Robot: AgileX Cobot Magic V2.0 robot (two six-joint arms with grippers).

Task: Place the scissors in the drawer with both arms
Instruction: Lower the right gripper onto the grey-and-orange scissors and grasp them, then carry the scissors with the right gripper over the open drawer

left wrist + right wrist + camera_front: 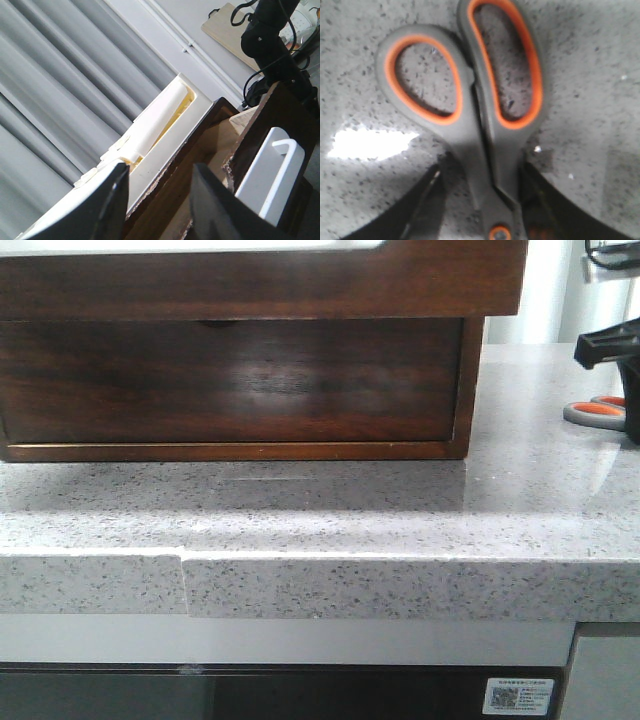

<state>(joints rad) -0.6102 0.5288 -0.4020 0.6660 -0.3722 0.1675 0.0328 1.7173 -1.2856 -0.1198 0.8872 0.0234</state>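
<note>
Scissors, grey-handled with orange loop linings, flat on speckled countertop, between right end effector fingers.

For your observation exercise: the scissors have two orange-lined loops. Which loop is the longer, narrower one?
On the scissors, the longer loop is the narrow one running nearly straight along the handle. The other loop is shorter, rounder, and bulges out to the side.

Wooden box blocks far left and centre. Bare speckled countertop in front, open for passage. Far right: scissors lie flat, right gripper directly over them.
</note>
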